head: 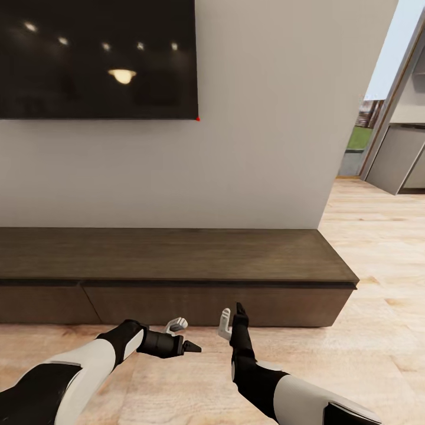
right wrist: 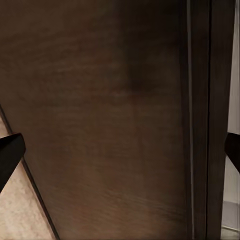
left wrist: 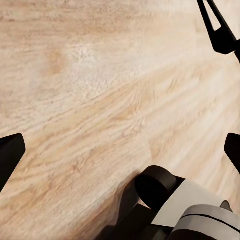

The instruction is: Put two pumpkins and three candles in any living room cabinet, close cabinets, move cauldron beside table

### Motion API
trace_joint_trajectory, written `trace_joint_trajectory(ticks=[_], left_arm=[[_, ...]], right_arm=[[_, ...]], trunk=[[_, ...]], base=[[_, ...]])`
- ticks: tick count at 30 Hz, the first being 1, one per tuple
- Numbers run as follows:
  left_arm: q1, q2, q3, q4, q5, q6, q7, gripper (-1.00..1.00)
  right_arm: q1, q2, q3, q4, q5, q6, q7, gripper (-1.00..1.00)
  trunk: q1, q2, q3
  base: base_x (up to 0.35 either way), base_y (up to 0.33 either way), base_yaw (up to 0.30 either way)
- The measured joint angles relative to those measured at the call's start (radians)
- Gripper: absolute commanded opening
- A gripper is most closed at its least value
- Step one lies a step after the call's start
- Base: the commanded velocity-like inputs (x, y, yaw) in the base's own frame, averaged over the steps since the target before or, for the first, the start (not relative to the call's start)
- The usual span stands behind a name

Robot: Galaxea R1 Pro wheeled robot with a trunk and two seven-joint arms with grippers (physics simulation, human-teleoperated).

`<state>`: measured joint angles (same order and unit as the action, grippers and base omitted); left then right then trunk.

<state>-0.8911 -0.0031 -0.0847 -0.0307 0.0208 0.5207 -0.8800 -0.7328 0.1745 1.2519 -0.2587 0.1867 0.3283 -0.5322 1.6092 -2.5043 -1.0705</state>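
The cabinet (head: 177, 257) is a long low dark-brown unit against the white wall, and its drawer fronts (head: 212, 304) are closed. My left gripper (head: 184, 335) hovers open over the wooden floor just in front of it, empty. My right gripper (head: 232, 319) stands open and empty, pointing at the drawer front. In the right wrist view that dark front (right wrist: 110, 120) fills the space between my open fingers (right wrist: 10, 155). In the left wrist view the floor (left wrist: 100, 100) lies between the fingertips (left wrist: 9, 156). The pumpkins, candles, cauldron and table are out of view.
A large black TV (head: 97, 59) hangs on the wall above the cabinet. The cabinet's right end (head: 348, 283) stops beside an opening to another room (head: 389, 147). Light wooden floor (head: 378, 330) stretches to the right and in front.
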Motion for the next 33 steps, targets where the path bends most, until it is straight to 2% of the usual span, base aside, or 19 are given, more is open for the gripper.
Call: trace_joint_trajectory(ticks=[10, 21, 33], left_arm=[[0.000, 0.000, 0.000, 0.000, 0.000, -0.001, 0.000, 1.00], [0.000, 0.000, 0.000, 0.000, 0.000, 0.000, -0.001, 1.00], [0.000, 0.001, 0.000, 0.001, 0.000, -0.002, -0.010, 1.00]], right_arm=[[0.000, 0.000, 0.002, 0.000, -0.001, 0.000, -0.003, 1.00], [0.000, 0.000, 0.003, 0.001, -0.003, 0.000, -0.002, 1.00], [0.000, 0.000, 0.005, 0.001, -0.003, -0.002, -0.002, 1.00]], trunk=[[0.000, 0.000, 0.000], [0.000, 0.000, 0.000], [0.000, 0.000, 0.000]], base=[[0.002, 0.000, 0.000], [0.138, 0.000, 0.000], [0.023, 0.000, 0.000]])
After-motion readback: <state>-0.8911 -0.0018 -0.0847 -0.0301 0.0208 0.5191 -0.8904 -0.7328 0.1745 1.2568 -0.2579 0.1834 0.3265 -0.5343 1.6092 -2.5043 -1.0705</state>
